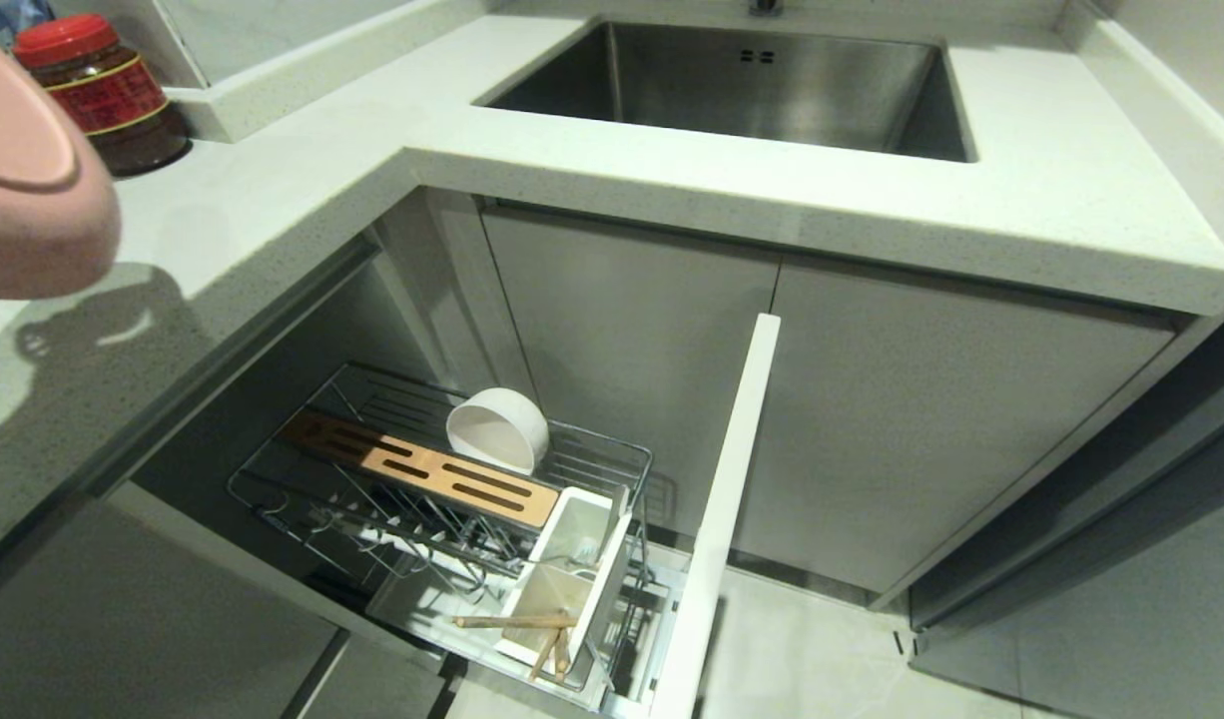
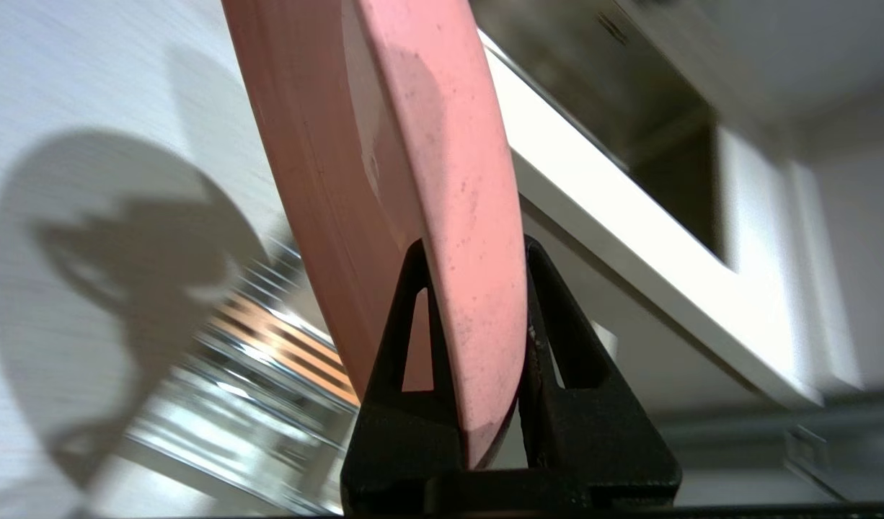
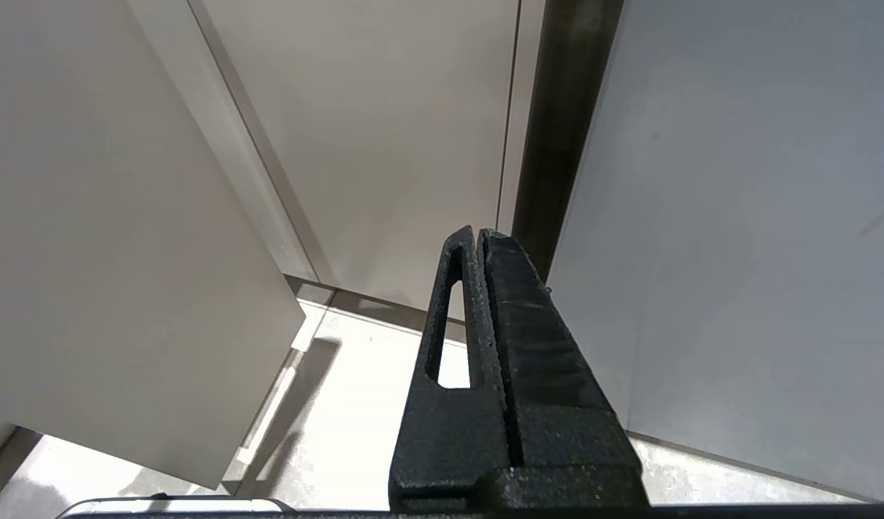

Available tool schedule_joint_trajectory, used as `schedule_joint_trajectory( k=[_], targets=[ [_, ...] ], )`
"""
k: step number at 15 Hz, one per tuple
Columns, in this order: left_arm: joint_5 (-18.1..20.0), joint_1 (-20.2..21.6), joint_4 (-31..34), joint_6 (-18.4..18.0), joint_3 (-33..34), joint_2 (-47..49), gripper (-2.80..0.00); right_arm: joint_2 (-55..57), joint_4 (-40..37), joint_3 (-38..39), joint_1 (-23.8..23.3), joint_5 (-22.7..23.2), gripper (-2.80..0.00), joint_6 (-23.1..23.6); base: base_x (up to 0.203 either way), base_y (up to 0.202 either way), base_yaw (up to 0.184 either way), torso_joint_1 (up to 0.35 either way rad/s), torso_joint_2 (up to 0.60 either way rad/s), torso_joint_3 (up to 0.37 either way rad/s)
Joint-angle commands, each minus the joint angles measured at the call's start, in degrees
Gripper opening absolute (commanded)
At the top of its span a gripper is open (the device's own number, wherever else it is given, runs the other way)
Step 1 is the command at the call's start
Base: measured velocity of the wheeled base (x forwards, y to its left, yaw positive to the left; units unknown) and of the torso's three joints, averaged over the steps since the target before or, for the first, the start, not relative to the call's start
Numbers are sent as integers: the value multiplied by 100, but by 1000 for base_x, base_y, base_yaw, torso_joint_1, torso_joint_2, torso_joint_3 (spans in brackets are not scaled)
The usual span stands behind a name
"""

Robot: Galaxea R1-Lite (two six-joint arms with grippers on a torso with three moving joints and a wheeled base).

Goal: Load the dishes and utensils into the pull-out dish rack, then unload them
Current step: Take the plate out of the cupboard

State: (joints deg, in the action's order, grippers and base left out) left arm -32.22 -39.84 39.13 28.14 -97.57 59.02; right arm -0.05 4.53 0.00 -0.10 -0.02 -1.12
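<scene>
My left gripper [image 2: 474, 249] was clamped on the rim of the pink plate [image 2: 384, 180], holding it edge-on above the desk [image 1: 273, 200], near a red-lidded jar [image 1: 103, 90]. Below, the pull-out dish rack [image 1: 442, 499] stood drawn out of the cabinet. The off-white bowl [image 1: 497, 429] sat tilted behind its wooden strip [image 1: 417, 467], and the chopsticks [image 1: 532, 629] lay in a white utensil cup [image 1: 547, 604]. My right gripper [image 3: 479, 234] hung near the cabinet doors with its fingers pressed together, empty.
</scene>
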Motion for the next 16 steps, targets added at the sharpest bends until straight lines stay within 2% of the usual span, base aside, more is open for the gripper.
schedule_joint_trajectory(
  k=[1,3,4,6,7,9,12,16],
  targets=[
    [-13,883,43,-595,-53,-174,-280,5,5,149,1,2,-280,-2,0,0,0,0,0,0],
    [-21,1475,56,-1307,61,-144,-280,5,5,149,1,2,-280,-2,0,0,0,0,0,0],
    [-87,1567,60,-1627,88,11,-280,5,5,149,1,2,-280,-2,0,0,0,0,0,0],
    [-571,1857,109,-2377,55,407,-280,5,5,149,1,2,-280,-2,0,0,0,0,0,0],
    [-838,1993,133,-2619,0,635,-280,5,5,149,1,2,-280,-2,0,0,0,0,0,0],
    [-1204,2361,180,-2991,-112,1057,-280,5,5,149,1,2,-280,-2,0,0,0,0,0,0],
    [-1456,3017,640,-3458,-381,1700,-280,5,5,149,1,-2,-280,-2,0,0,0,0,0,0],
    [-1734,3636,2266,-3790,-990,2513,-280,5,5,149,1,2,-280,-2,0,0,0,0,0,0]
  ],
)
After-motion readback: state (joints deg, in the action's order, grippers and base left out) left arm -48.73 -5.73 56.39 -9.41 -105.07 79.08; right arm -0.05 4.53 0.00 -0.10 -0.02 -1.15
